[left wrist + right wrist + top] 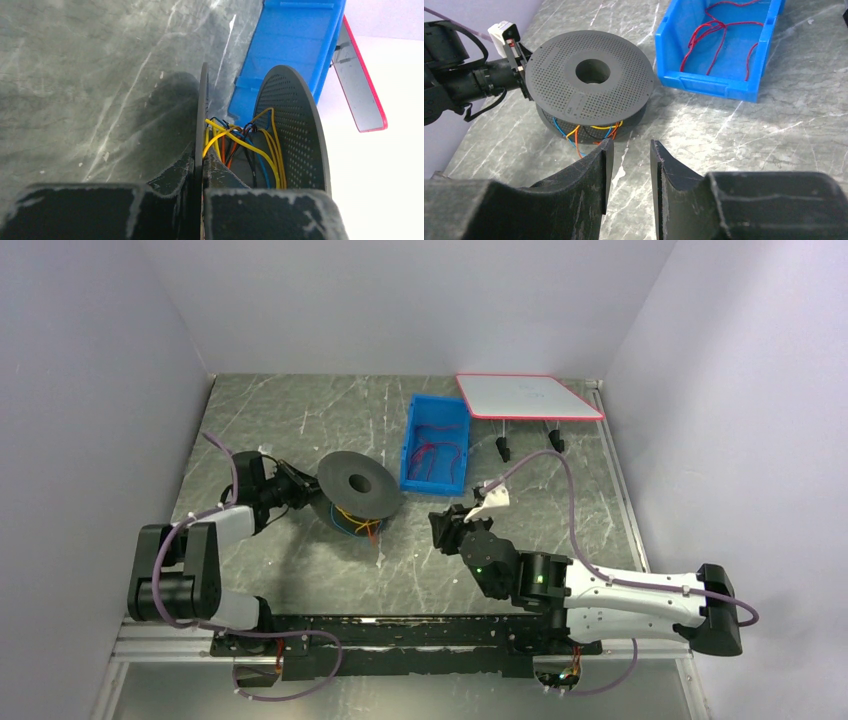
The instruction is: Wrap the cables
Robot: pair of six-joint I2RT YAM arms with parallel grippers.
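- Several cables (594, 131) are on the spool (591, 75), my left pincer (202, 162) clamped on its flange.
- Red cable (719, 30) lies unwrapped in the blue bin (704, 82); my right pincer (631, 150) is apart, empty.

Grey marbled table (300, 570), dark spool (355, 482), blue bin (433, 483), red-edged board (527, 397)

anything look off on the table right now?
Yes: the cables on the spool sit in a loose tangle, not neat turns, and orange ends trail off the lower flange onto the table. A red cable lies in the blue bin.
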